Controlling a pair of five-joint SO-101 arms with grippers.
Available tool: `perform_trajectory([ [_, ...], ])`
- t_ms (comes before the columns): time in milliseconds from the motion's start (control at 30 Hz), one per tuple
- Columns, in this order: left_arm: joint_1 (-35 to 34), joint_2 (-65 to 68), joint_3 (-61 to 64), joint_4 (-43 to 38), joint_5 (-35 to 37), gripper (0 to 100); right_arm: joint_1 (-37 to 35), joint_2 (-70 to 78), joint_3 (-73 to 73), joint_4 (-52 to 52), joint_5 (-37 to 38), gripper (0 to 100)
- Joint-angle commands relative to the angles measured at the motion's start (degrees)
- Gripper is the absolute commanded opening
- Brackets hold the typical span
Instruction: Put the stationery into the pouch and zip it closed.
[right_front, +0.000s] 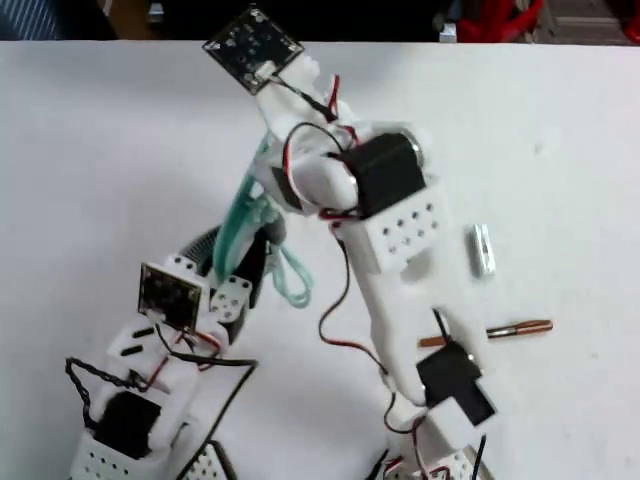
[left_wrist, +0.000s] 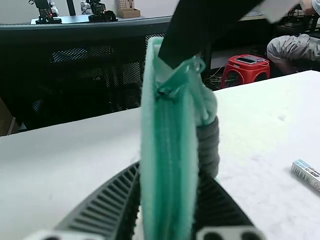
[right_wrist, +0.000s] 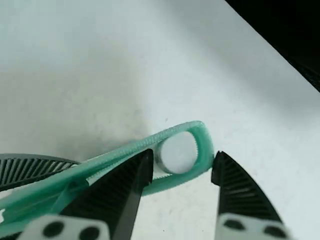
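Pouch, place: the green mesh pouch (right_front: 240, 222) is held up off the white table (right_front: 100, 150), a little to the 9 o'clock side of the table's middle in the high view.
Pouch, axis: in the high view its long axis runs from about 7 o'clock to 1 o'clock. It stands on edge, with the zip edge uppermost in the left wrist view.
Pouch, 1 o'clock end: this end gapes open around a pale, round-ended cylinder (right_wrist: 175, 152) lodged in it.
Strap: a green strap loop (right_front: 295, 280) hangs at the pouch's 5 o'clock side.
Left gripper (left_wrist: 167, 172): closed narrowly, with its ribbed jaws clamping the pouch's 7 o'clock end from both sides.
Right gripper (right_wrist: 181, 167): about half open, with the jaws straddling the gaping end. The tips lie close against the pouch rim; firm contact cannot be told.
Pen (right_front: 498, 331): a copper-brown pen lies flat at about 4 o'clock from the table's middle, with its axis from 3 to 9 o'clock. It is partly under the right arm.
Stick (right_front: 482, 250): a small silvery-white stick lies at 3 o'clock, with its axis from 12 to 6 o'clock, well apart from the pouch.
Count: one pouch, one cylinder, one pen, one stick, two grippers.
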Motion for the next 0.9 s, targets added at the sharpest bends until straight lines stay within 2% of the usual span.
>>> perform_trajectory([
  [0, -0.4, -0.04, -1.76, -1.49, 0.7, 12, 0.13, 0.31, -2.37, 0.31, -0.35, 18.7],
  [367, -0.22, -0.04, -1.76, -1.32, 0.7, 12, -0.75, -3.74, -5.36, 0.4, -0.62, 18.9],
  [500, -0.22, -0.04, -1.76, -1.41, 0.7, 12, -3.3, -3.91, -3.08, 0.31, -0.62, 19.0],
  [867, -0.4, -0.04, -1.76, -1.49, 0.7, 12, -2.07, -2.68, 1.32, 0.31, -0.7, 18.7],
])
